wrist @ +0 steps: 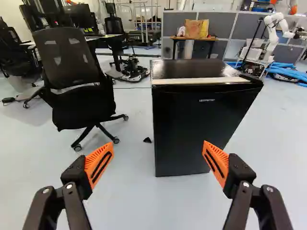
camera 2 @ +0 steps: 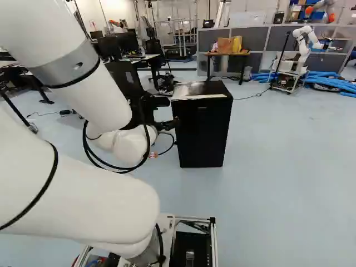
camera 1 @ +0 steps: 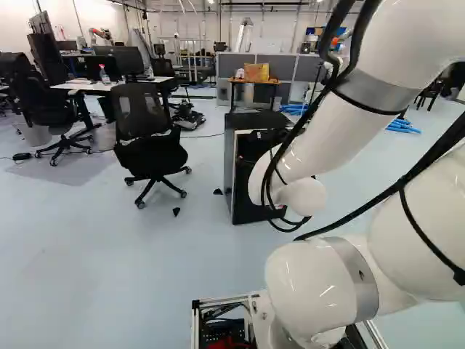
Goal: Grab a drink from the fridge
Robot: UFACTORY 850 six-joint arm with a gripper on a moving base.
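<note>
Orange-padded end effector [wrist: 158, 146] is wide open, holding nothing. Out ahead, with a gap left to cover, is the black fridge [wrist: 199, 110], sitting on the floor [wrist: 134, 201] well short of its far edge, where the grey partitions [wrist: 223, 24] stand. Door [camera 2: 201, 130] looks shut to me, and no drink shows anywhere — guessing it's inside. So I'd call this the approach step: next, close in, line up with whichever side opens, and pull. Watch the black office chair [wrist: 79, 96] beside it — could get in the way.
</note>
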